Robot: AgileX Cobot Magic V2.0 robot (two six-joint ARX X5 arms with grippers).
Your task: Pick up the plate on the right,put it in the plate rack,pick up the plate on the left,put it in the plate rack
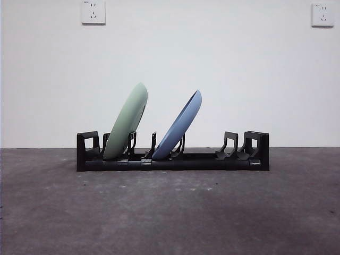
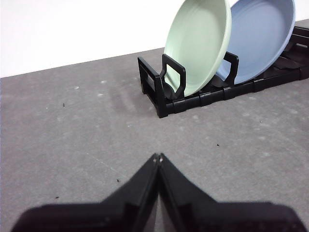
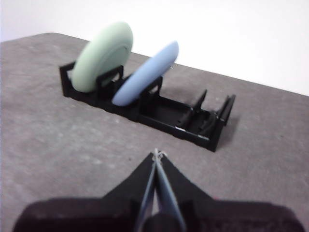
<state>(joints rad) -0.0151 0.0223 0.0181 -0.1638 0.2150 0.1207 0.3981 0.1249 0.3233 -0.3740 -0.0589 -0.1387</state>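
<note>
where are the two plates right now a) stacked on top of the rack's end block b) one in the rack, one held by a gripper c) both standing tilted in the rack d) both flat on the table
c: the green plate and the blue plate both stand leaning in slots of the plate rack, while the left gripper and right gripper sit shut and empty, away from it.

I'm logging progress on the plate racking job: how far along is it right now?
It looks finished. The green plate and the blue plate both lean in slots of the plate rack. Nothing is in hand: the left tool and the right tool are both shut on nothing, back from the rack above the grey table. No plate lies on the table, so nothing appears left.
</note>
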